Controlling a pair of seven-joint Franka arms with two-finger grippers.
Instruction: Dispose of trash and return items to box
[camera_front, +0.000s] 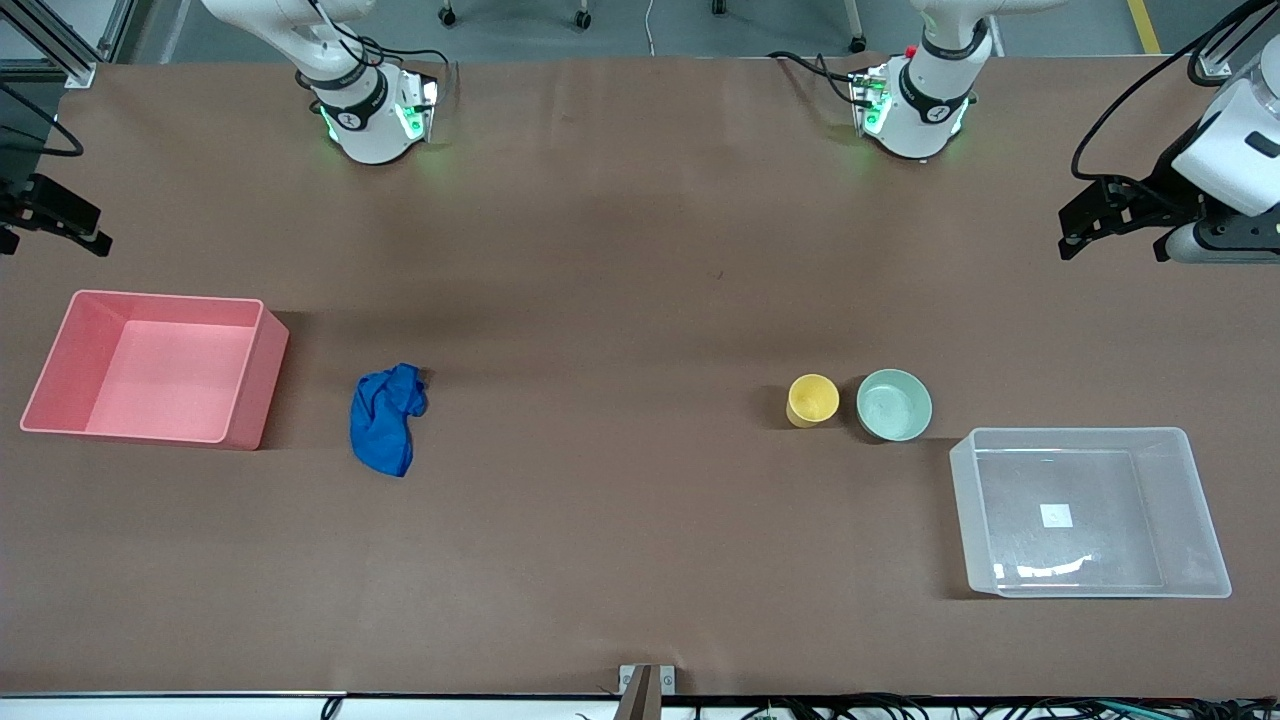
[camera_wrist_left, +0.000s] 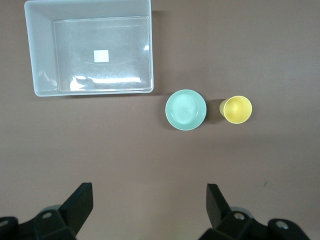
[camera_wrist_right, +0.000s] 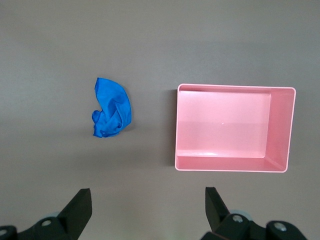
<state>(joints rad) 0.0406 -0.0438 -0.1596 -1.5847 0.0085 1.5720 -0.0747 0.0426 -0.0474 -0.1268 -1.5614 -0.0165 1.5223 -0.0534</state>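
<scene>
Landmark: clear box (camera_front: 1195, 500), resting on the brown worktop (camera_front: 620, 520) at the left arm's end, holding nothing but a white label on its bottom.

- Mint-green bowl (camera_front: 894, 404): upright on the worktop, just beside the box's corner, slightly farther from the front camera than the box, on the side toward the right arm's end.
- Yellow cup (camera_front: 812, 400): upright, just beside the bowl, one step more toward the right arm's end; apart from the box.
- Blue cloth (camera_front: 386, 418): crumpled wad, well apart from the box, toward the right arm's end.
- Pink bin (camera_front: 60, 370): farthest from the box, at the right arm's end, beside the cloth.
- Left end effector (camera_wrist_left: 150, 212): fingers spread wide, holding nothing, high over bare worktop near the bowl and cup.
- Right end effector (camera_wrist_right: 148, 212): fingers spread wide, holding nothing, high over bare worktop near the cloth and bin.
</scene>
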